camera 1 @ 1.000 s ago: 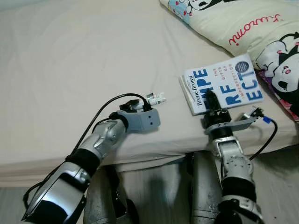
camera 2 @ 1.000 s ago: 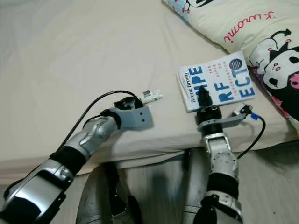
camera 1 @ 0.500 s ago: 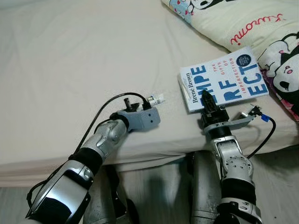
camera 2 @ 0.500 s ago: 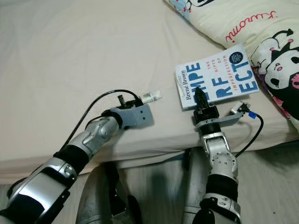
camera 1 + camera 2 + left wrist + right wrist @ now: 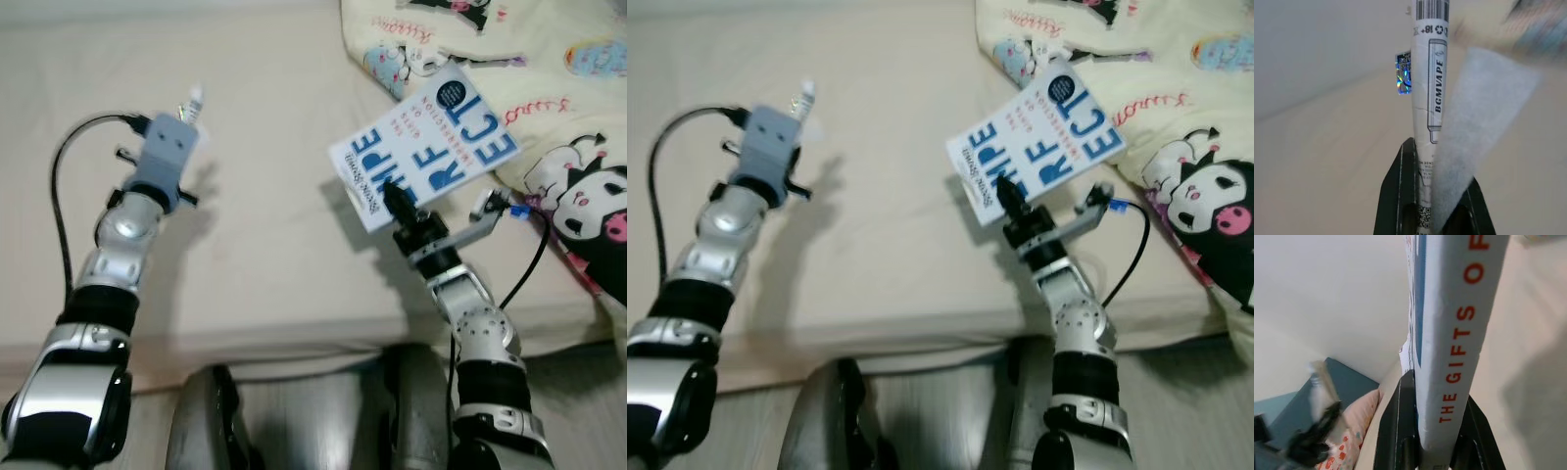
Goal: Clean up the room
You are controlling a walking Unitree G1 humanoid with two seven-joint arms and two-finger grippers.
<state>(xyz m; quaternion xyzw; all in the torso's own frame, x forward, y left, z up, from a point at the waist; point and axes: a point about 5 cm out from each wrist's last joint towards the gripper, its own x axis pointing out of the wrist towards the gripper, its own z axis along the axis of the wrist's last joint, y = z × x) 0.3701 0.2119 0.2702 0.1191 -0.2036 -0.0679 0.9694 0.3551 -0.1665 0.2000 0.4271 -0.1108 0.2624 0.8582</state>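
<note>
Two claws raised above beige-sheeted bed (image 5: 274,225), each grasping something. Left claw (image 5: 165,140) up at left, over far part of bed, clenched on slim white printed tube (image 5: 1427,93); tube tip just visible past grey wrist camera block (image 5: 167,157) in head views. Left wrist view: tube pinched between black fingers (image 5: 1396,196), barcode and holographic sticker on its label, blurred white strip alongside it. Black cable (image 5: 69,157) looping off left wrist.

Right claw (image 5: 392,201) at centre-right, clamped on near edge of white paperback book with big blue letters (image 5: 426,147). Book lifted clear of bed, tilted, cover facing up towards head camera, shadow on sheet to its left. Right wrist view: book edge-on between black fingers (image 5: 1398,426), pale blue spine with red lettering.

Cream pillow with black-and-white cartoon print (image 5: 549,117) at far right, behind and beside book. Contact between book and pillow: cannot tell. Robot's grey legs (image 5: 206,421) at near edge, on pale floor (image 5: 323,411).
</note>
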